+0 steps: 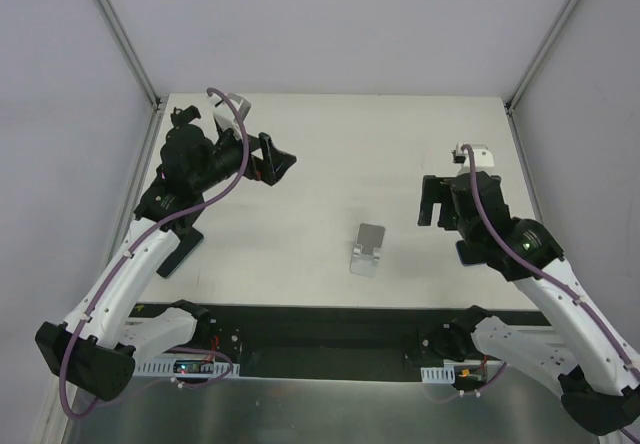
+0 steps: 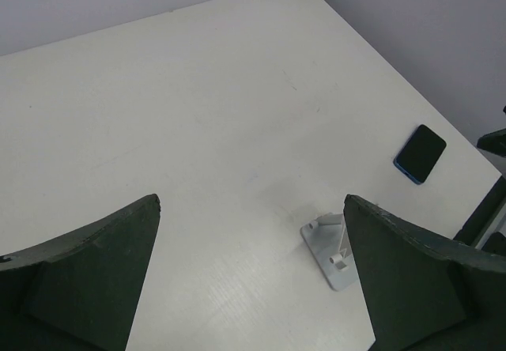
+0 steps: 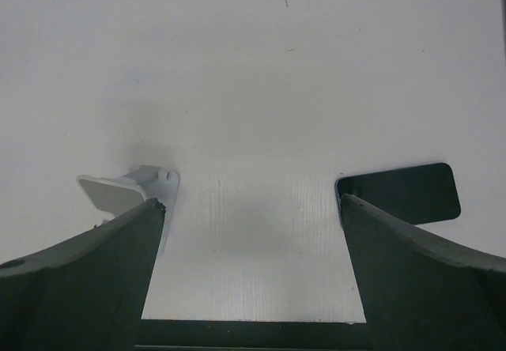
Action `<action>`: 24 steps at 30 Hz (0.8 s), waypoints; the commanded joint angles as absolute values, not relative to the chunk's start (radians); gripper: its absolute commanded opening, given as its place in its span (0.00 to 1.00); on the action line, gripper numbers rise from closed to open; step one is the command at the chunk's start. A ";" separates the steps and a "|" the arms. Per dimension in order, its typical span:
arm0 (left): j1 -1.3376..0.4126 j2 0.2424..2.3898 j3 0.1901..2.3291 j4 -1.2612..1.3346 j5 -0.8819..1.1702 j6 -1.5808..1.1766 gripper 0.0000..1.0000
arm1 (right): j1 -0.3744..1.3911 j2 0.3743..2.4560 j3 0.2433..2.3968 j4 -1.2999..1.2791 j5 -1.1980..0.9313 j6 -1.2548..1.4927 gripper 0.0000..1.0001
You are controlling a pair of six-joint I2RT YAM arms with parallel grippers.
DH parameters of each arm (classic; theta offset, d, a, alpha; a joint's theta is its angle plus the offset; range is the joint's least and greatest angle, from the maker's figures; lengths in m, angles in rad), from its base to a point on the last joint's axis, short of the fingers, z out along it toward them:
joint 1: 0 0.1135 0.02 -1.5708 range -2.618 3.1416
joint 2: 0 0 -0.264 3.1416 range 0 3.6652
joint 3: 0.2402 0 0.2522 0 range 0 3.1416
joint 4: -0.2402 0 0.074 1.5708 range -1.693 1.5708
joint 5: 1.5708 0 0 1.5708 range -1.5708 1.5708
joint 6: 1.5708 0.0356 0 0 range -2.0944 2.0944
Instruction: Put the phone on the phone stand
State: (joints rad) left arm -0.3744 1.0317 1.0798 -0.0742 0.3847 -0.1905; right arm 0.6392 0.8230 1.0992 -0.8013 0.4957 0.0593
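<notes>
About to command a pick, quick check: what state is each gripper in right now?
Left gripper: open, holding nothing.
Right gripper: open, holding nothing.

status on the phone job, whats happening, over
Left claw open, empty. Right claw open, empty, near the phone. Phone flat on table, not on the phone stand. Nothing lying between them.

The left arm (image 1: pixel 125 269) and right arm (image 1: pixel 565 299) show white shells, black joints, purple cables (image 1: pixel 212 91), dark gripper fingers (image 2: pixel 87 280).

Even, bright light; soft shadows; wrist views maybe slightly soft.
</notes>
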 commanded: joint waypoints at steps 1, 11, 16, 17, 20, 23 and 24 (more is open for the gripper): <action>-0.396 1.017 1.069 -0.021 0.388 -0.173 0.99 | 0.644 0.928 1.100 -0.807 0.485 0.123 0.96; -0.462 1.014 1.071 -0.044 0.368 -0.135 0.99 | 0.513 1.118 1.161 -0.775 0.265 0.124 0.96; -0.538 1.003 1.069 -0.061 0.338 -0.104 0.99 | 0.172 1.172 1.115 -0.722 0.098 0.291 0.96; -0.567 1.003 1.069 -0.064 0.331 -0.086 0.99 | 0.103 1.192 1.127 -0.750 0.119 0.323 0.96; -0.613 1.006 1.069 -0.078 0.285 -0.054 0.99 | -0.064 1.279 1.138 -0.847 0.129 0.449 0.96; -0.667 1.009 1.071 -0.092 0.238 -0.032 0.99 | -0.206 1.356 1.114 -0.877 0.049 0.532 0.96; -0.693 1.009 1.071 -0.094 0.227 -0.028 0.99 | -0.227 1.370 1.103 -0.882 0.060 0.541 0.96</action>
